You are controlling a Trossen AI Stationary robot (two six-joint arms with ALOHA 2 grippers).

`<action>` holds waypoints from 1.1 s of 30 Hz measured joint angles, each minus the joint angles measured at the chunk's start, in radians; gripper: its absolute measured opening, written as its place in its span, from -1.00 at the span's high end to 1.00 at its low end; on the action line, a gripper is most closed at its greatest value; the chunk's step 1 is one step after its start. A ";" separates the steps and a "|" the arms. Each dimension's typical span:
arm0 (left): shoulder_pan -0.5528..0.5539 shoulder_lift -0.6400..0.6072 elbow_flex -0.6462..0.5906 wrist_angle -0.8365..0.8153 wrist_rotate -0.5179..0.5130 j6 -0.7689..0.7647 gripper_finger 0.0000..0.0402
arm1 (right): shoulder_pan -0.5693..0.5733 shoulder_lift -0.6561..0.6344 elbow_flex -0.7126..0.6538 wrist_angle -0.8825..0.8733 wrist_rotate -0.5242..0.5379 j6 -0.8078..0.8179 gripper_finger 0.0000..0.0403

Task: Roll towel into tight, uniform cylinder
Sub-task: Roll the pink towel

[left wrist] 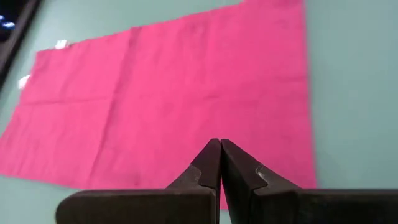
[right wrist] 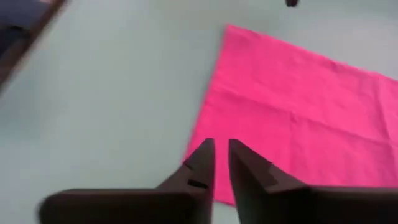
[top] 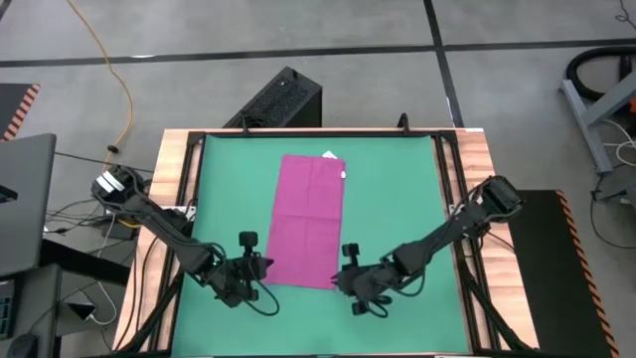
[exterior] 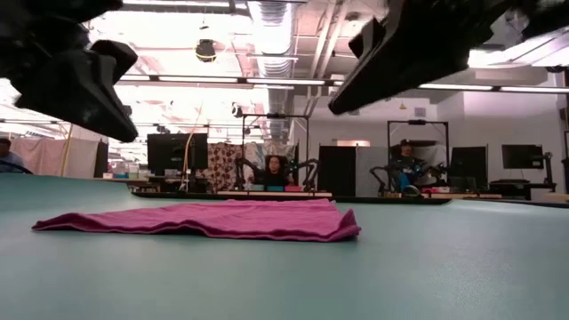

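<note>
The magenta-pink towel (top: pixel 310 221) lies flat on the green mat (top: pixel 407 199) as a long rectangle running from near to far. Its white tag (top: pixel 331 157) is at the far right corner. My left gripper (top: pixel 266 266) hovers shut just off the towel's near left corner, pointing at the cloth (left wrist: pixel 168 106). My right gripper (top: pixel 344 276) hovers by the near right corner with a narrow gap between its fingertips (right wrist: pixel 221 144). In the low view both grippers hang well above the towel (exterior: pixel 204 220). No rolled cylinder shows.
Wooden rails (top: pixel 179 199) frame the mat on the left and right. A black box (top: pixel 283 99) stands beyond the far edge, and a laptop (top: pixel 20 199) sits off to the left. Bare mat lies on both sides of the towel. People sit at desks in the room behind (exterior: pixel 271 169).
</note>
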 joint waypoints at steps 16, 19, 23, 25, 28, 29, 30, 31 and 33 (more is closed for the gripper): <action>-0.037 -0.007 0.000 -0.027 0.045 0.000 0.57 | 0.004 0.186 0.000 0.110 -0.053 -0.080 -0.24; -0.037 -0.007 0.000 -0.029 0.046 -0.004 0.52 | 0.004 0.213 0.000 0.107 -0.040 -0.075 -0.21; -0.037 -0.007 0.000 -0.029 0.044 -0.015 0.50 | -0.003 0.227 0.001 0.102 0.008 -0.046 -0.18; -0.037 -0.007 0.000 -0.028 0.040 -0.020 0.50 | -0.010 0.227 0.002 0.085 0.012 -0.017 -0.17; -0.037 -0.007 0.000 -0.029 0.039 -0.022 0.50 | -0.012 0.227 0.003 0.051 0.045 0.025 -0.11; -0.037 -0.007 0.000 -0.027 0.039 -0.022 0.50 | -0.012 0.227 0.003 0.038 0.054 0.045 -0.07; -0.037 -0.007 0.000 -0.029 0.038 -0.023 0.50 | -0.015 0.227 0.003 0.029 0.057 0.056 -0.03; -0.037 -0.007 0.000 -0.029 0.036 -0.026 0.50 | -0.016 0.227 0.004 0.019 0.058 0.070 0.04; -0.037 -0.007 0.000 -0.029 0.036 -0.027 0.50 | -0.016 0.227 0.004 0.002 0.075 0.100 0.17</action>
